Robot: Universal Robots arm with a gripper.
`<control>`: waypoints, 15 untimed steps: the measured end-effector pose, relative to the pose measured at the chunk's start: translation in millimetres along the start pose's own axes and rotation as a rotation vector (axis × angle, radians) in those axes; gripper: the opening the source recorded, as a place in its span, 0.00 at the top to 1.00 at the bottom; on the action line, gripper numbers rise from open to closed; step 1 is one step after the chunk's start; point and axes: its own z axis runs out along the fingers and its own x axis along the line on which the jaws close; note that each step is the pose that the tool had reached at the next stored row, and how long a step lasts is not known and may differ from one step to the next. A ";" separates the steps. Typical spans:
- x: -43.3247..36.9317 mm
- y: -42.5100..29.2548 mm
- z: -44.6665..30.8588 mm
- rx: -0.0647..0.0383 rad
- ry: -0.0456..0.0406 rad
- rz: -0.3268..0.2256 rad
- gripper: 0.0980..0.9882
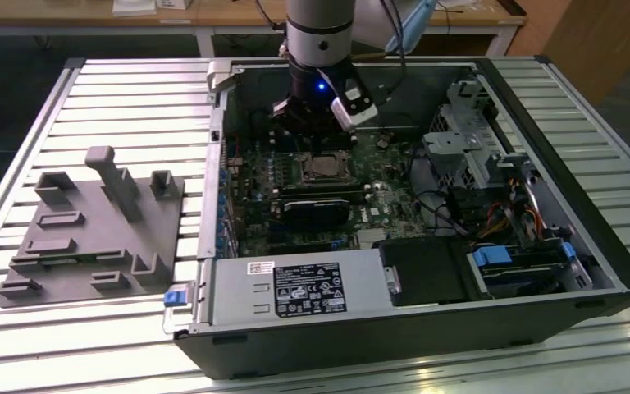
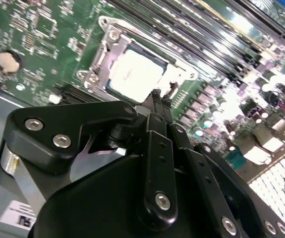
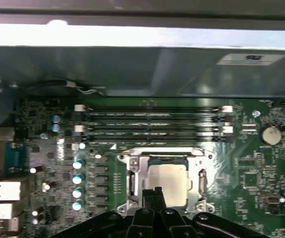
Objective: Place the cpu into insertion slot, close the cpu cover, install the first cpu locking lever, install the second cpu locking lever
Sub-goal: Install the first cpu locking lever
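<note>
The cpu (image 3: 166, 182) shows its pale metal face in the insertion slot (image 3: 132, 171) on the green motherboard, also seen as the cpu (image 2: 135, 74) and the cpu (image 1: 321, 170). The silver cpu cover (image 3: 201, 178) lies flat around it as a frame. A thin lever (image 2: 147, 42) runs along one side of the socket. My gripper (image 3: 157, 192) hangs just over the socket's edge, its black fingers pressed together with nothing between them; the gripper (image 2: 157, 96) tip ends beside the chip. In the exterior view the gripper (image 1: 312, 131) sits inside the case, behind the socket.
Long black memory slots (image 3: 152, 121) lie beside the socket. A black card (image 1: 317, 212), the power supply (image 1: 293, 289) and a drive cage (image 1: 479, 139) crowd the open case. A grey fixture (image 1: 85, 230) stands on the slatted table at the exterior view's left.
</note>
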 end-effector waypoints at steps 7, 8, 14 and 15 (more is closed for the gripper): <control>17.6 -0.4 -0.7 0.000 -0.0001 0.000 0.99; 20.2 -0.4 -0.8 0.000 -0.0001 0.000 0.99; 33.5 -1.1 -1.3 -0.001 -0.0001 0.000 0.99; 34.9 -1.3 -1.4 -0.003 -0.0001 0.000 0.99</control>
